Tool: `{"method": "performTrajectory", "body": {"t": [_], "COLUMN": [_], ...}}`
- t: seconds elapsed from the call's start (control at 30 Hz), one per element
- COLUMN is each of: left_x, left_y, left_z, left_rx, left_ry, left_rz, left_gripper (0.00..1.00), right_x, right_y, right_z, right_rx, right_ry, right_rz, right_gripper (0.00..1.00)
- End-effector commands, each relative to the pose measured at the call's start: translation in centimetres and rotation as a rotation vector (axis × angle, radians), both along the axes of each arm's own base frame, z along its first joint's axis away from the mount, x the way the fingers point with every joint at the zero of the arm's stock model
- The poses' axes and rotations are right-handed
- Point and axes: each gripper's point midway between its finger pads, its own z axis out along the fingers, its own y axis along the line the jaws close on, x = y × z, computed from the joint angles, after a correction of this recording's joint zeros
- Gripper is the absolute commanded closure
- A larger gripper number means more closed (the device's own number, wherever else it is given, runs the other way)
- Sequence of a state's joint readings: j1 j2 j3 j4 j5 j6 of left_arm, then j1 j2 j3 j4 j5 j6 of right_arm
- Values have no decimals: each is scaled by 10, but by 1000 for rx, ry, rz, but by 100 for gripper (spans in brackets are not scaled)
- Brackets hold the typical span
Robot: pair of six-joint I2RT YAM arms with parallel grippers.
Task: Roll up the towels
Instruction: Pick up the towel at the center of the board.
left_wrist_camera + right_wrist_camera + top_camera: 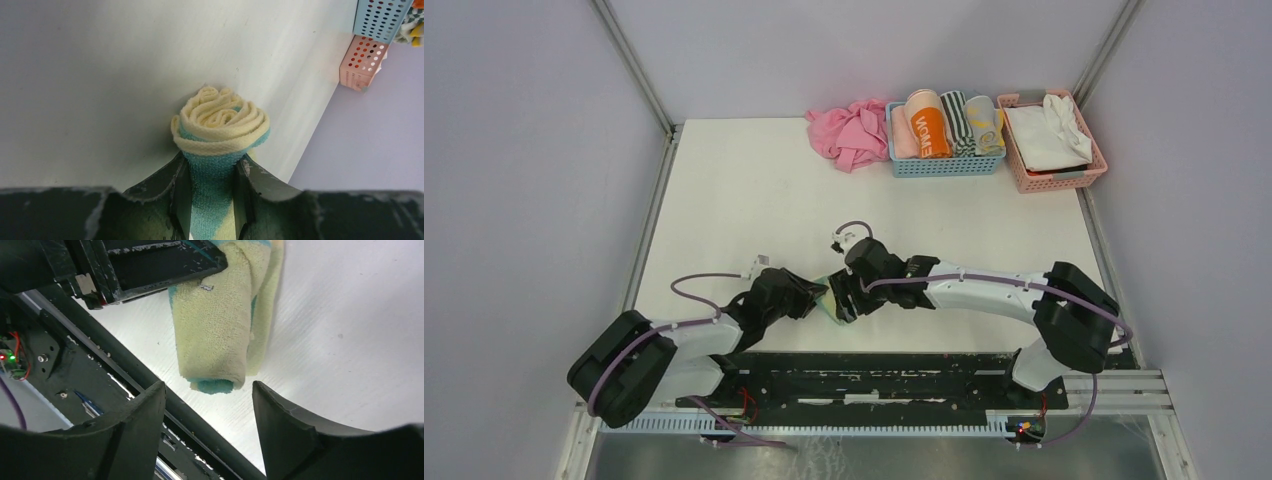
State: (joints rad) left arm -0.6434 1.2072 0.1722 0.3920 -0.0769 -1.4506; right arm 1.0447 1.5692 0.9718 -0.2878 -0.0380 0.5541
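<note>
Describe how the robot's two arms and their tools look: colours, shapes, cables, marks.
Both the left arm and right arm have white tube-like links between bulky black joint housings. A thin lilac cable loops along each. The left tool and right tool have dark wedge-shaped fingers, scuffed pale along the edges.

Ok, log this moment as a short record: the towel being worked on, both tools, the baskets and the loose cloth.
towel: yellow and teal, rolled into a tight spiral
left tool: shut on the towel, just behind its spiral end
right tool: open, facing the roll's other end, not gripping it
blue basket: far side of the table, rolled towels standing in it
pink basket: right of the blue basket, white cloth inside
pink cloth: crumpled on the table, left of the blue basket
</note>
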Motion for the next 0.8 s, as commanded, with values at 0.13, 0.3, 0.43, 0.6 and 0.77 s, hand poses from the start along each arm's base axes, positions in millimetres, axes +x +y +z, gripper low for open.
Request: {"method": "performTrajectory", "body": {"t": [0.13, 0.3, 0.43, 0.6, 0.77], "left_x": [-12, -15, -16, -15, -16], "left_y": [19, 17, 18, 17, 17], "left_z": [-26, -30, -31, -30, -31], "left_rx": [103, 115, 123, 130, 134], "left_ry": [104, 120, 128, 127, 133], "left_rz": [60, 47, 54, 56, 58], "left_gripper": [73, 73, 74, 74, 74], "right_x": [12, 13, 19, 25, 20], "right_y": [11, 28, 34, 34, 32], "right_z": [-3, -2, 2, -15, -41], "right_rx": [-87, -94, -131, -194, -241], "right_ry": [-68, -119, -199, -206, -162], "right_rz": [4, 73, 117, 127, 141], "right_gripper": [21, 16, 16, 16, 18]}}
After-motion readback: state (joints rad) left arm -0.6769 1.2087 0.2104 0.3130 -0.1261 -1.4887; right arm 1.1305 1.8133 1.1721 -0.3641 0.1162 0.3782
